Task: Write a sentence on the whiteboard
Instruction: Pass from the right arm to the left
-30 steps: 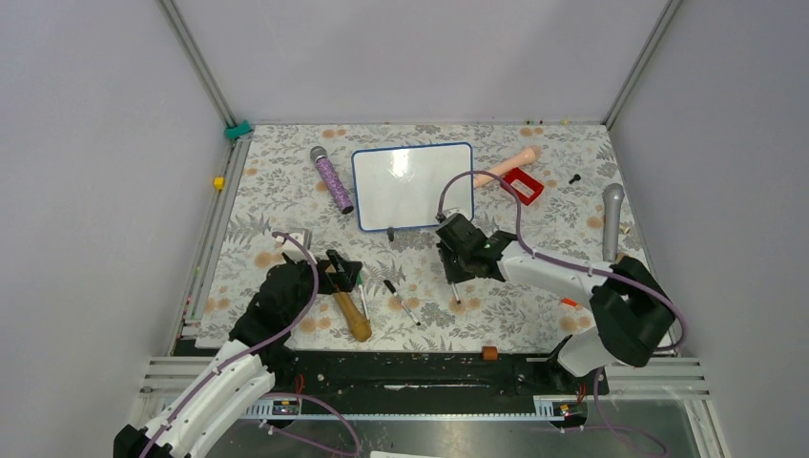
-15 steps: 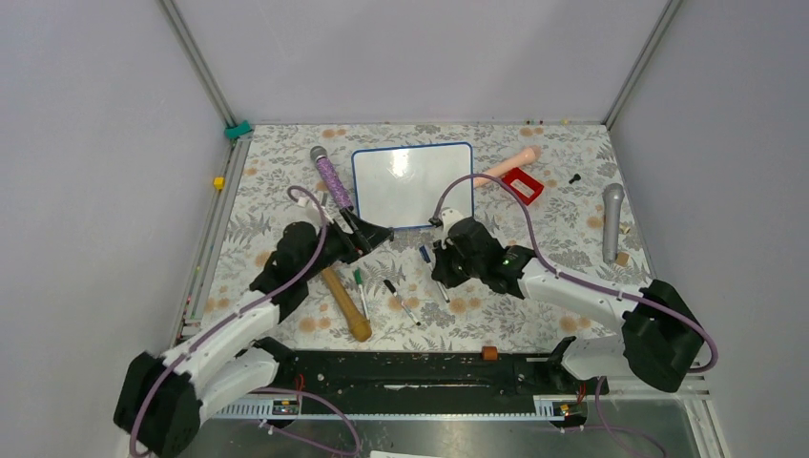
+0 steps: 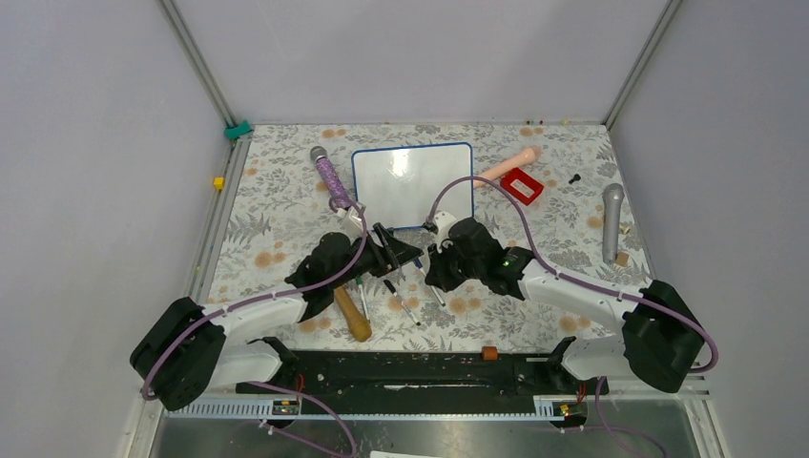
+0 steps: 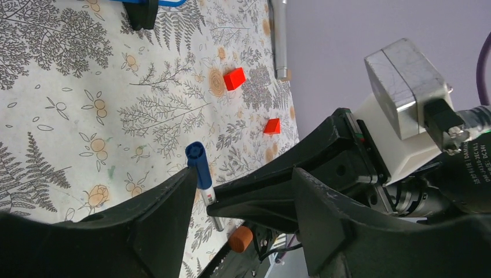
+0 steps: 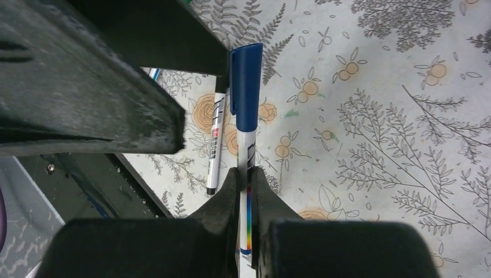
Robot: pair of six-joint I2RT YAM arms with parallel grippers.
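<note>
Whiteboard (image 3: 412, 186): lies flat on the floral cloth (image 3: 286, 191), toward the far side and about mid-width. Blue frame, face glossy white. The left wrist view catches only one black foot and a sliver of the blue edge at the top of the frame.

Right gripper (image 5: 244, 176): just on the near side of the whiteboard's right corner, not touching the board. Jaws pressed together on the white barrel of a blue-capped marker (image 5: 245, 92). The cap end sticks out past the fingertips.

Left gripper (image 4: 243, 179): also near side of the whiteboard, below its middle, tip to tip with the right gripper. Jaws spread. The marker's blue cap stands in the gap, close against one finger (image 4: 162, 208) and well clear of the other. Cannot tell if that near finger touches the cap.

Loose pens (image 3: 402, 302): on the cloth further toward the near side from the whiteboard, under both grippers. One with a black cap lies just beside the held marker in the right wrist view.

Golden-brown microphone: near side and slightly left of the whiteboard.

Purple microphone (image 3: 331, 178): just beside the whiteboard's left edge.

Peach cylinder (image 3: 510, 164) and red piece (image 3: 525, 189): just off the whiteboard's right edge.

Grey microphone (image 3: 611, 219): well right of the whiteboard.
</note>
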